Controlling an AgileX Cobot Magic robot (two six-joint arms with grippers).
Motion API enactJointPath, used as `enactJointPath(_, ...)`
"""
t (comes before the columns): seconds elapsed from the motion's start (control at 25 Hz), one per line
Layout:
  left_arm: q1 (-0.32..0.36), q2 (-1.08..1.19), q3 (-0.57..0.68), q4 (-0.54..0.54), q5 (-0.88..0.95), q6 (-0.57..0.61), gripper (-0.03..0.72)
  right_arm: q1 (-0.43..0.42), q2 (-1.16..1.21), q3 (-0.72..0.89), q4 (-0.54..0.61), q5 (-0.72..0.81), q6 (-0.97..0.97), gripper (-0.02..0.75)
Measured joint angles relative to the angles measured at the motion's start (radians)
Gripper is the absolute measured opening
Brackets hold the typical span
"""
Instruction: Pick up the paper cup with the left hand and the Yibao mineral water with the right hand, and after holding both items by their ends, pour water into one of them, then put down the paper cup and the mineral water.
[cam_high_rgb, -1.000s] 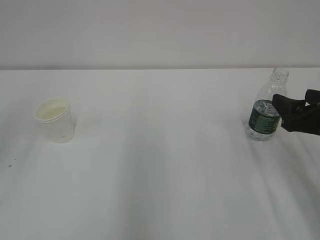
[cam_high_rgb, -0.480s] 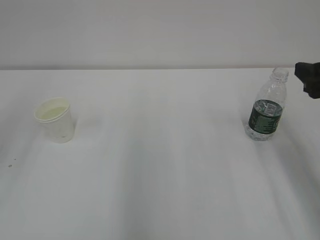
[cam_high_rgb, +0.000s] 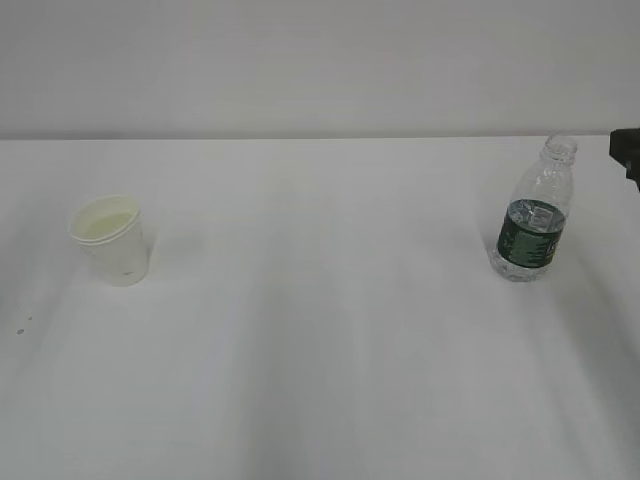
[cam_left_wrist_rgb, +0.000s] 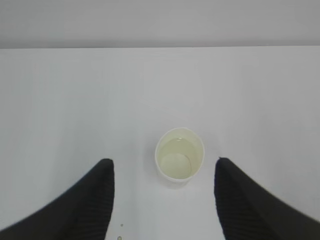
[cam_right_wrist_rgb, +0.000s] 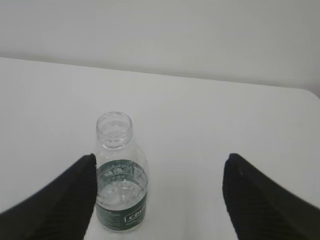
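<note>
paper cup (cam_high_rgb: 110, 239): upright on table (cam_high_rgb: 320, 360), free
Yibao mineral water (cam_high_rgb: 534, 214): upright, capless, free
left hand (cam_left_wrist_rgb: 162, 175): released, empty
right hand (cam_right_wrist_rgb: 160, 172): released, empty

The exterior view looks down at a slant across the table (cam_high_rgb: 320, 350). Each wrist view looks forward and down between its end effector's fingers, sharing cup (cam_left_wrist_rgb: 179, 159) or bottle (cam_right_wrist_rgb: 120, 175) with it.

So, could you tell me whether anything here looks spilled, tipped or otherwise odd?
Nothing much stands out. The paper cup and the uncapped Yibao mineral water both stand upright, far apart, on the table. Only a few tiny specks lie near the cup.
</note>
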Motion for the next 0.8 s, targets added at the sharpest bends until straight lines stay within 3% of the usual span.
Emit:
enactJointPath(0.44, 0.0, 0.0, 0.0, -0.002, 0.021, 0.0, 0.445, 0.0, -0.031, -0.11, 0.0, 0.242, 0.005, 0.592)
enactJointPath(0.8, 0.0, 0.0, 0.0, -0.016, 0.052, 0.0, 0.439, 0.01, -0.035, -0.132, 0.018, 0.323, 0.008, 0.592)
